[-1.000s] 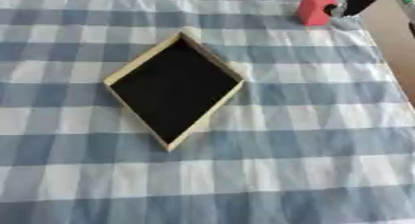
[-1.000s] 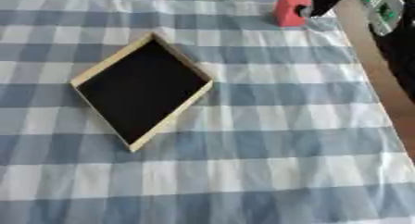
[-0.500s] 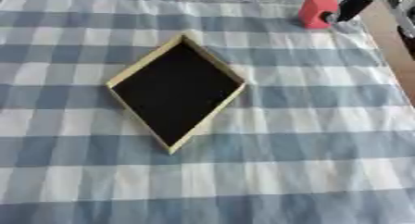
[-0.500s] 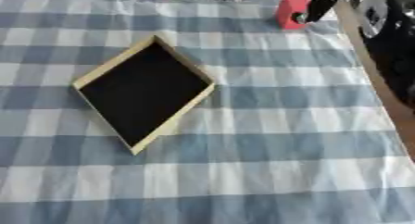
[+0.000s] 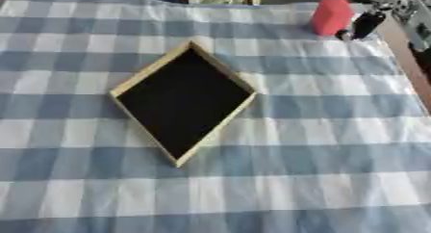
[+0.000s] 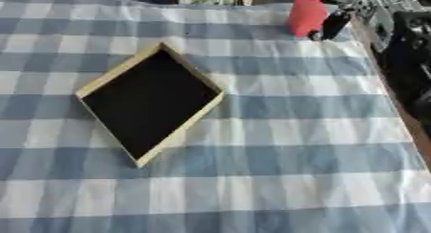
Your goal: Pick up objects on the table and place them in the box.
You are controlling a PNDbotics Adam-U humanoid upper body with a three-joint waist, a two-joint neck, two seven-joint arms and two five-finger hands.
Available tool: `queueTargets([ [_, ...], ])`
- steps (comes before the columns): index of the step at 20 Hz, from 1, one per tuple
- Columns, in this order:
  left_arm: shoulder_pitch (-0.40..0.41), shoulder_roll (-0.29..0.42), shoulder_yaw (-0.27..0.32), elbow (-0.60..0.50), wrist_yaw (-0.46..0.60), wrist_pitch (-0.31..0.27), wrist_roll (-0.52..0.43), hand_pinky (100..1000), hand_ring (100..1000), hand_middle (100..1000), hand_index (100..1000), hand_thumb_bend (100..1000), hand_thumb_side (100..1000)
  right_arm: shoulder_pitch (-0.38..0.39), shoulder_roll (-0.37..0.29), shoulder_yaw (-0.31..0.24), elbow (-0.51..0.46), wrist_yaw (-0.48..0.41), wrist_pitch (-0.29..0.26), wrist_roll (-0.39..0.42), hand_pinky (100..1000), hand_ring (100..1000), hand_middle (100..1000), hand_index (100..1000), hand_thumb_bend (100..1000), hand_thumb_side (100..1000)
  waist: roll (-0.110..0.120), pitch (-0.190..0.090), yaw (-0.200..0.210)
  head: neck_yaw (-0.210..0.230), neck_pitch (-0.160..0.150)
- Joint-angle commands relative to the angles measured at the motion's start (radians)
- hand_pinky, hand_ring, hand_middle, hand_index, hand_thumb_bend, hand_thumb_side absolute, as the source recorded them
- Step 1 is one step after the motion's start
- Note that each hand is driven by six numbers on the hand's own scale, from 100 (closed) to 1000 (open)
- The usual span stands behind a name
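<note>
right arm: enters from upper right corner | right hand (image 5: 368,22): far edge, dark fingers pointing down | curl: cannot tell | left hand: unseen

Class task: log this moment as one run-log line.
right hand: beside red object, grip unclear | box: empty | left hand: unseen

The right robot hand (image 5: 367,23) is mostly cut off at the top right corner, its grip on the red object (image 5: 331,15) too blurred to judge
</note>
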Motion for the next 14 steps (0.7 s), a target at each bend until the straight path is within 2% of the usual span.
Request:
queueTargets([
  [1,-0.005,0.008,-0.003,-0.014,-0.002,0.000,-0.004,711,597,580,649,100,753,-0.026,-0.021,-0.019,0.012,0.026,-0.002,-0.014,981,966,976,995,335,100,0.001,-0.016,0.001,0.001,-0.018],
  [9,-0.006,0.005,-0.004,-0.014,-0.002,0.002,-0.007,711,598,580,649,100,754,-0.052,0.003,-0.038,0.028,0.053,0.015,-0.060,969,952,964,996,329,100,0.002,-0.010,0.006,-0.003,-0.033],
  [14,-0.007,0.006,-0.005,-0.014,-0.004,0.004,-0.009,711,598,580,648,100,753,-0.059,0.004,-0.052,0.010,0.045,0.032,-0.077,968,951,963,996,327,100,0.001,-0.009,0.004,-0.001,-0.031],
])
